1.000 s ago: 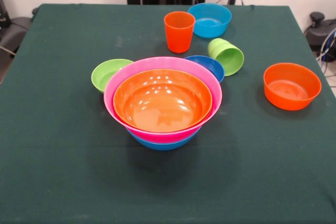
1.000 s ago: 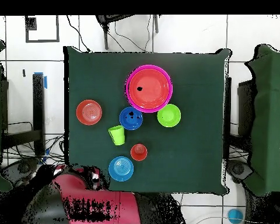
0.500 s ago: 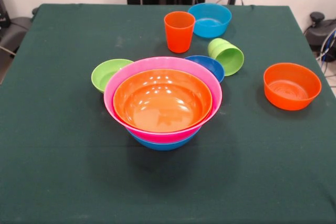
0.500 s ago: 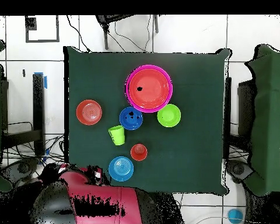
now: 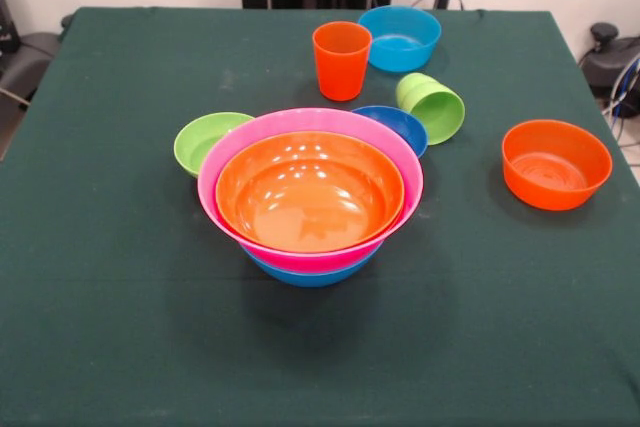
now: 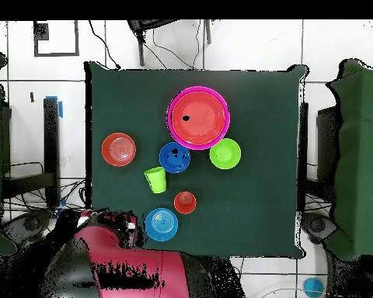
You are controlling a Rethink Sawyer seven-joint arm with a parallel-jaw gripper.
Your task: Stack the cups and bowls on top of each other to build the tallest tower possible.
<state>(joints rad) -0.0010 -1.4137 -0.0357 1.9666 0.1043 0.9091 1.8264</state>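
arm (image 6: pixel 120 268) shifted | fingers: cannot tell | green cup (image 5: pixel 432 105) on side, mouth toward camera

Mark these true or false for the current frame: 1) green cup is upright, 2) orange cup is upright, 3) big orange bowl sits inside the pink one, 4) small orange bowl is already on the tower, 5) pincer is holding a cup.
1) The green cup is upright. False: it lies on its side, mouth toward the camera.
2) The orange cup is upright. True.
3) The big orange bowl sits inside the pink bowl. True, and a large blue bowl shows beneath them.
4) The small orange bowl is on the tower. False: it sits alone on the table, apart from the pile.
5) The pincer holds a cup. False: no pincer shows in either view.
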